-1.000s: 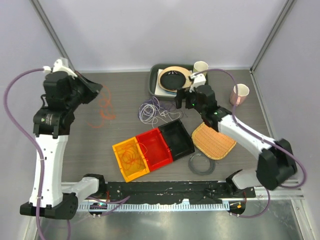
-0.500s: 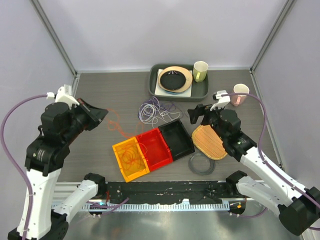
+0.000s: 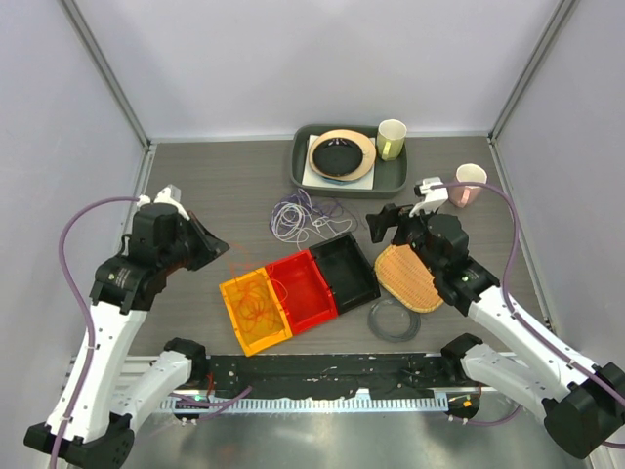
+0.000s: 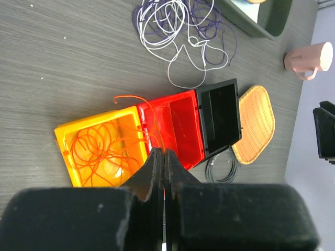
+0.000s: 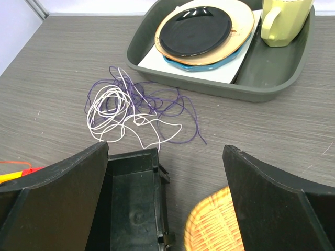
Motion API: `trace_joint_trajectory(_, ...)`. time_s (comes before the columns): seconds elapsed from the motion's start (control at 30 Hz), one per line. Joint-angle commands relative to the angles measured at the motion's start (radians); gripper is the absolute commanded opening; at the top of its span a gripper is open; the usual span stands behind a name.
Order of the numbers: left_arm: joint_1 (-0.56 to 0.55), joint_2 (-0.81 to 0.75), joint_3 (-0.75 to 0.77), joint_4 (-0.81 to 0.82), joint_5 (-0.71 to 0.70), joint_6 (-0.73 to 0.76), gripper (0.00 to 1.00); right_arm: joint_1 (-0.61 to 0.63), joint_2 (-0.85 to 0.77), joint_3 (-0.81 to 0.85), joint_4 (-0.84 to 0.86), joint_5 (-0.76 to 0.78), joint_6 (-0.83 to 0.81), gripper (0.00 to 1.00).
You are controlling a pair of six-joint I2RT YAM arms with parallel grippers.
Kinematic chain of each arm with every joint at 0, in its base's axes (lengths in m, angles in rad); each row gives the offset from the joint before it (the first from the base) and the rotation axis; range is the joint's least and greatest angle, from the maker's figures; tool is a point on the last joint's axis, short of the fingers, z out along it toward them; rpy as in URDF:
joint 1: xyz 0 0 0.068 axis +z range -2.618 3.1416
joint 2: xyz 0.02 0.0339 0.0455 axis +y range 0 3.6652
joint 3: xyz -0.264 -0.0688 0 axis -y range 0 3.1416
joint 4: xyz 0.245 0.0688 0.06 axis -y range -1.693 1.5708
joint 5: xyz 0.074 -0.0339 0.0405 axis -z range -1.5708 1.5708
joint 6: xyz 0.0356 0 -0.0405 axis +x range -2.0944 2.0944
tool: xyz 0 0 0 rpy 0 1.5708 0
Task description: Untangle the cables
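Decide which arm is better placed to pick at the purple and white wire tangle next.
Right. The right gripper is open and faces the tangle, just past the black box. The left gripper is shut, seemingly on an orange wire above the coloured boxes, farther from the tangle.

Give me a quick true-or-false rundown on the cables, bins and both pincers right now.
1. Thin white and purple wires lie tangled together on the grey table. True.
2. The black rectangular plastic bin holds a cable. False: it is empty.
3. The right pincer is shut. False: its jaws stand wide open, holding nothing.
4. An orange-red wire coil lies in the yellow plastic bin. True.
5. The left pincer is open. False: it is shut, apparently pinching an orange-red strand.
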Motion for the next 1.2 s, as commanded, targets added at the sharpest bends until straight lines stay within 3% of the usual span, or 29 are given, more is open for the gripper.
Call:
trace_joint_trajectory(0.0,-0.004,-0.032,-0.025,0.066,0.054,0.007,0.00,0.004,-0.013,-0.010,0.059,0.023,-0.005,0.96)
trace_joint_trajectory(0.17,-0.007,-0.080,-0.086,0.076,0.097,-0.008,0.00,0.004,-0.016,-0.015,0.067,0.014,-0.008,0.96)
trace_joint_trajectory(0.7,-0.007,-0.126,-0.149,-0.138,-0.006,0.072,0.00,0.004,-0.013,-0.022,0.081,0.001,-0.015,0.96)
trace_joint_trajectory(0.8,-0.007,-0.112,-0.198,-0.111,0.043,0.077,0.00,0.004,-0.008,-0.026,0.091,-0.011,-0.017,0.96)
trace_joint_trajectory(0.93,-0.010,-0.068,-0.307,0.054,0.176,0.041,0.00,0.003,0.007,-0.018,0.088,-0.019,-0.018,0.96)
trace_joint_trajectory(1.17,-0.099,0.049,-0.398,0.233,0.050,-0.054,0.00,0.004,0.004,-0.022,0.093,0.001,-0.023,0.96)
